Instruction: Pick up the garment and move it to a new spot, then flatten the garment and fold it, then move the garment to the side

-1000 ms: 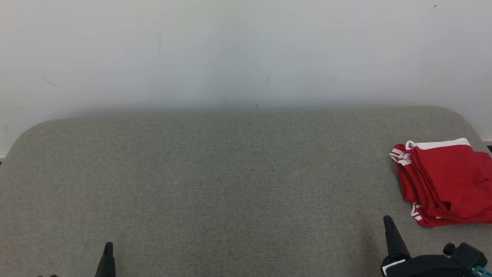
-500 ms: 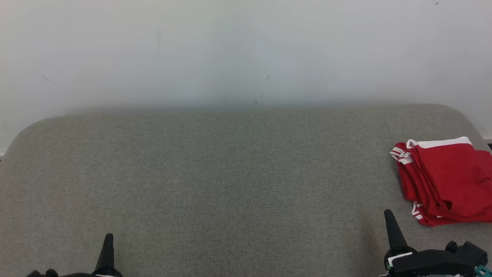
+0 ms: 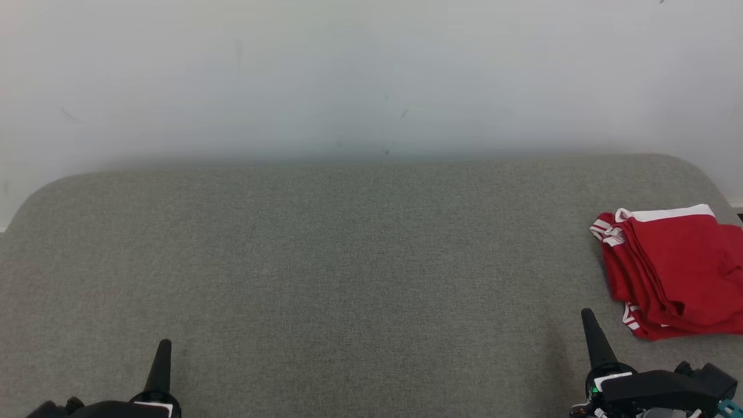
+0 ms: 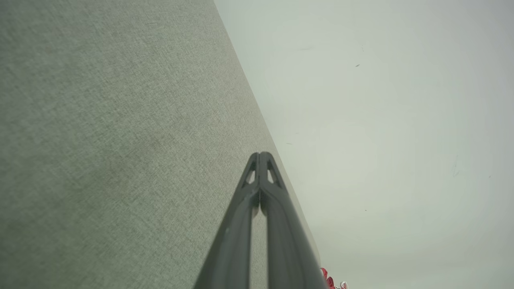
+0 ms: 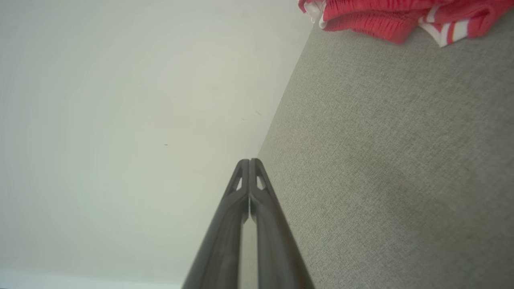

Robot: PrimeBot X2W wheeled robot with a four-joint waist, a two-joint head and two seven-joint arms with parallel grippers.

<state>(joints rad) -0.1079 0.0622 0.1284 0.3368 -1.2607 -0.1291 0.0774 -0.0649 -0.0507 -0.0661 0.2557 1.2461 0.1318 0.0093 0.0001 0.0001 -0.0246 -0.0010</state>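
Left pincer (image 4: 260, 154) closed, empty, above grey fabric surface (image 4: 100, 140)

I am seeing soft red cloth on the garment (image 3: 679, 273), coarse matt grey weave covering the worktop (image 3: 348, 261), a smooth matt finish on the wall (image 3: 348, 69).

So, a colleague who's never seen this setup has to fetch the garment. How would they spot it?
Start at the wide grey upholstered surface against the pale wall. Go to its right end, just past the right gripper. The folded garment lies there, bright red with white stripes and a white band, unlike the plain grey around it.
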